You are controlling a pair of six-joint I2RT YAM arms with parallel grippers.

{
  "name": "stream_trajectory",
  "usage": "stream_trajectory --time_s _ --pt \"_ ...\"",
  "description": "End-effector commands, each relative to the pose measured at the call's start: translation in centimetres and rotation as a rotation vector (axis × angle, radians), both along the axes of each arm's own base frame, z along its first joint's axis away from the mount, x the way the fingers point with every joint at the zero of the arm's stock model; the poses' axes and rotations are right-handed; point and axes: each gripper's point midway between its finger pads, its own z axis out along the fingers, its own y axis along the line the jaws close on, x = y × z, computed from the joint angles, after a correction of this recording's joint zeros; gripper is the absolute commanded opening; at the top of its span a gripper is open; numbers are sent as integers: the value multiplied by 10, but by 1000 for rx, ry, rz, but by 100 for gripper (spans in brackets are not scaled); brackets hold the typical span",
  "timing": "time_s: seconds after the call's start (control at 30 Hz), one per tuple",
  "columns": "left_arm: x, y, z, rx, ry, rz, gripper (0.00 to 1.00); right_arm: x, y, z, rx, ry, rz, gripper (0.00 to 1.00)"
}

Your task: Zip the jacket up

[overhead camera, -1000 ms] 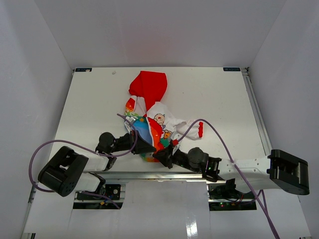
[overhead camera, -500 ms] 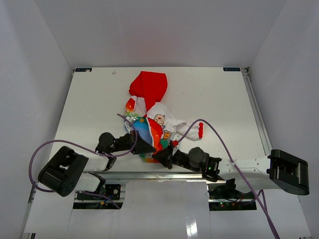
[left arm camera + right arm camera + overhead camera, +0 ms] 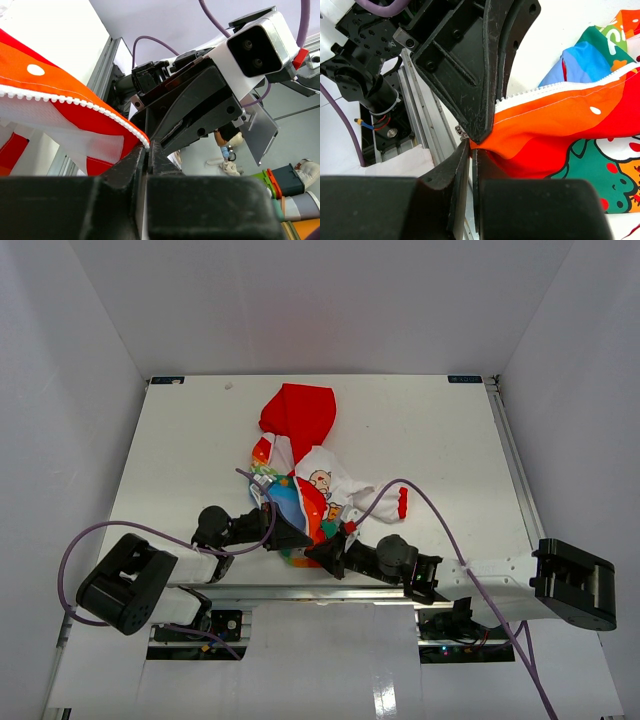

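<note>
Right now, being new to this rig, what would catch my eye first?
The jacket, crumpled on the table with its red hood toward the far edge, stands out. At its near end the left pincer and the right pincer meet, each shut on orange fabric beside the white zipper teeth.

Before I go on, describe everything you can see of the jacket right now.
The small white fabric jacket with cartoon prints and rainbow panels lies crumpled on the white table, front open. Its red hood points away from the arms; a red cuff trails right. White zipper teeth edge an orange panel. The left gripper and right gripper each pinch that panel's lower end, tips almost meeting.
</note>
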Motion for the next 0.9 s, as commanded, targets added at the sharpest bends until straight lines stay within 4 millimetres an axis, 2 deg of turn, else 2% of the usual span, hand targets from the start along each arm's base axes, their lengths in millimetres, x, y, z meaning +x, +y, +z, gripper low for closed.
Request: stream_trajectory --time_s 0.0,0.03,0.17,0.27,0.4,0.53,0.87 --pt "-4 0 13 -40 -111 -10 22 -2 2 27 95 -27 14 8" --pt "-3 0 11 -31 -110 -8 31 -3 0 29 101 -30 13 8" --pt "0 -1 8 -16 -134 -3 48 -3 -9 32 121 -39 2 8" --pt "1 -1 8 -6 -165 5 55 -2 -18 33 135 -43 -15 8" --pt "5 -1 -1 42 -168 24 56 1 -29 34 155 -38 -50 8" --pt "6 1 -2 63 -200 47 54 5 -35 40 179 -37 -80 8" --pt "0 0 -1 32 -200 27 54 12 -31 36 158 -21 -111 8"
